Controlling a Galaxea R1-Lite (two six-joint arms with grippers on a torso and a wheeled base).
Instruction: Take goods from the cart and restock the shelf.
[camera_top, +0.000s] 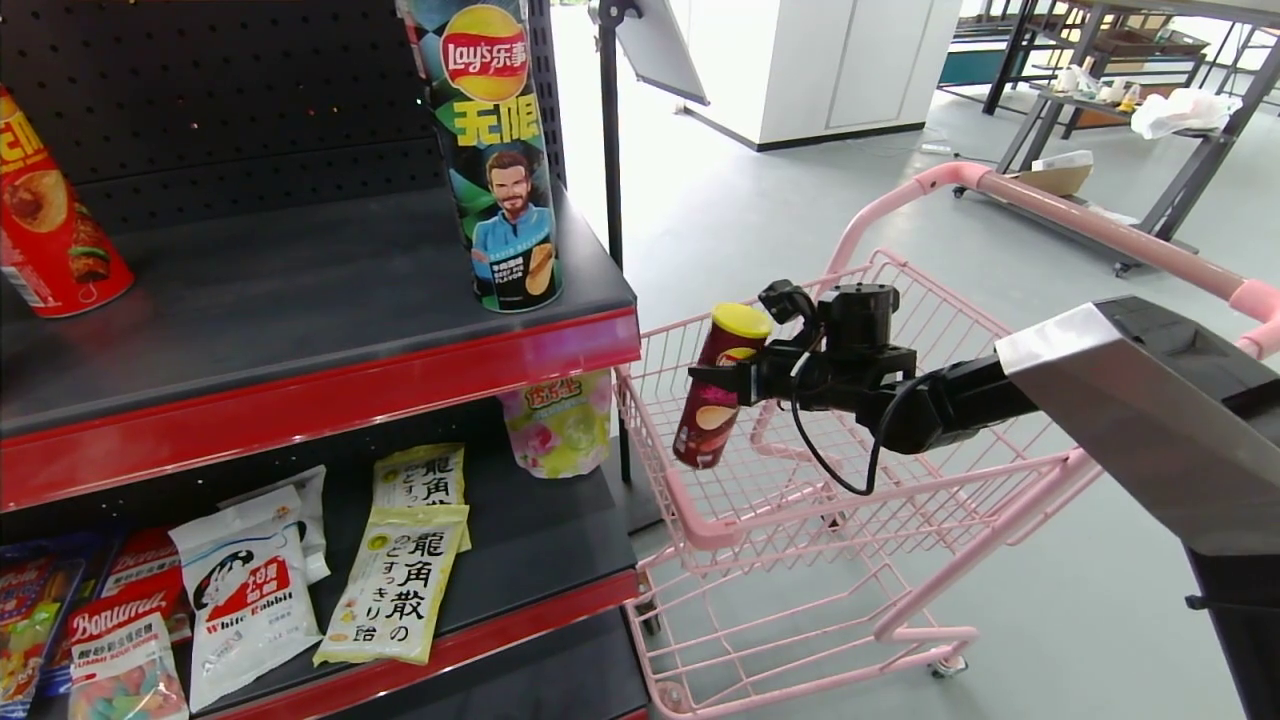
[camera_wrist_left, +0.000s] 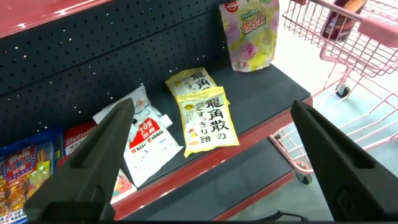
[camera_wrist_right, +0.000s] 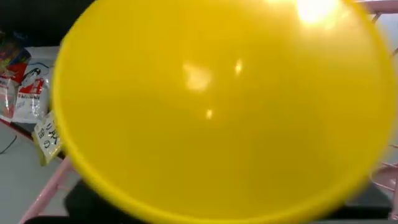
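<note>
Right now the chip can (camera_top: 706, 432) still stands in the cart as my right gripper (camera_top: 735, 381) closes on it, in the corner of the basket (camera_top: 690, 512) nearest the shelf, just off the right end of the upper shelf board (camera_top: 300, 290) and a little below its red front edge; its base rests on the basket floor, and it does not touch the shelf.

Fingers: the right pair is closing on the can's upper part, just under the yellow lid (camera_top: 741, 320); the left gripper (camera_wrist_left: 211, 106) hovers in front of the lower shelf (camera_wrist_left: 273, 93) with its fingers (camera_wrist_left: 93, 162) spread wide, holding nothing.

Handling, my judgement: a light tube with thin stiff walls; strong along its length, likely to dent if squeezed hard across; glossy skin, so it may slide or swing in a light pinch; contents brittle, so no knocks. Best hold is across the body, mid to upper part, never on the lid; the coming hold is high, so the base could pendulum on a quick move.

Pointing: long axis close to upright but tilted; lid up and leaning toward my right, base down and nearer the shelf; the lid (camera_wrist_right: 224, 106) faces the right wrist camera at close range.

Landing spot: the upper board has bare room left of the tall can (camera_top: 500, 160) that stands at its right front corner; I would square the can upright before setting the base down, and keep it apart from that tall one.
</note>
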